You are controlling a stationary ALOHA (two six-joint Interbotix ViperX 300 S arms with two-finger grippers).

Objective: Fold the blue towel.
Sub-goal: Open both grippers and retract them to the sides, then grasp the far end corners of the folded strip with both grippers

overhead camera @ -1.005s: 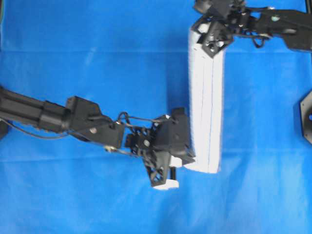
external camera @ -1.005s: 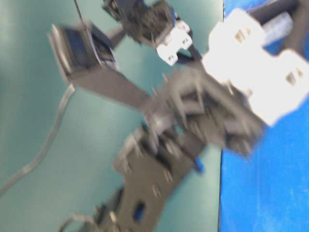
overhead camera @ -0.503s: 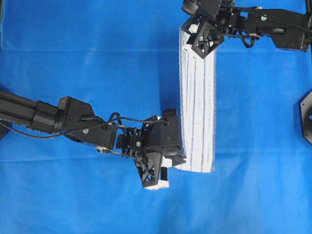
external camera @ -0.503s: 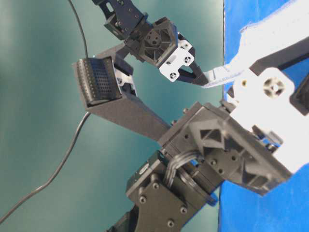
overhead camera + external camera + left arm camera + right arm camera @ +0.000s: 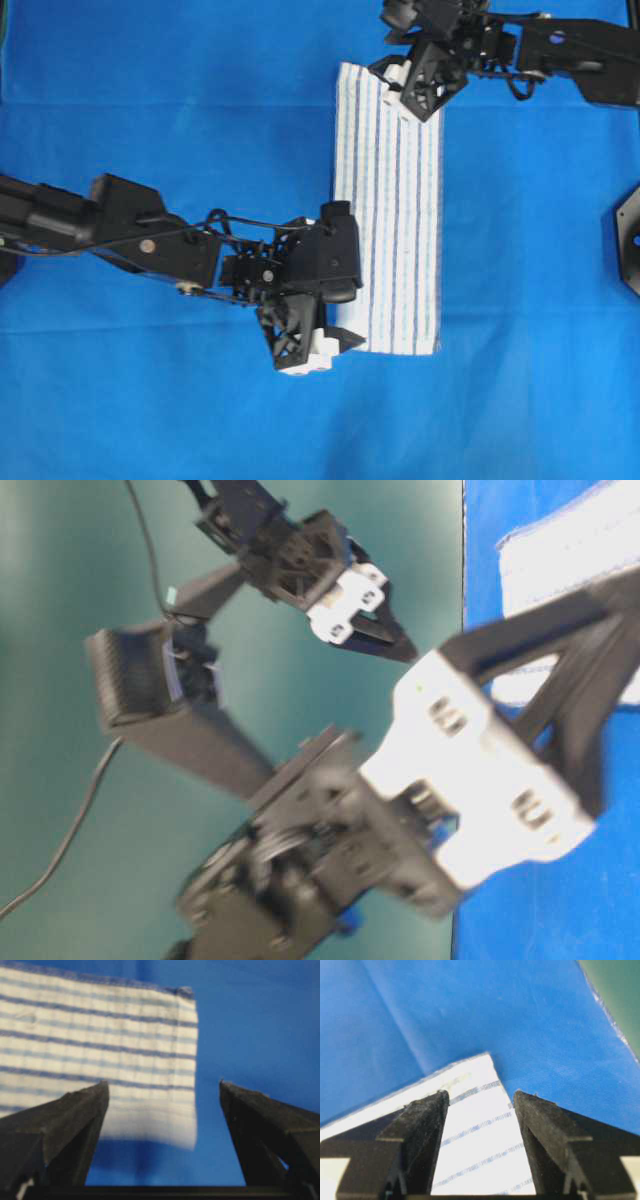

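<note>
The blue towel, white with thin blue stripes, lies flat on the blue table cover as a long folded strip. My left gripper is open and empty at the strip's near left corner. In the left wrist view the towel lies ahead, its corner between the spread fingers of the left gripper. My right gripper is open and empty over the strip's far end. In the right wrist view the towel shows between the spread fingers of the right gripper, which do not clamp it.
The plain blue table cover spreads all round the towel. A black mount sits at the right edge. The cover's far edge and a green surface show in the right wrist view.
Both grippers have let go of the towel. It was held up as a narrow strip and now lies flat and wider. The left gripper has drawn back to the left.
</note>
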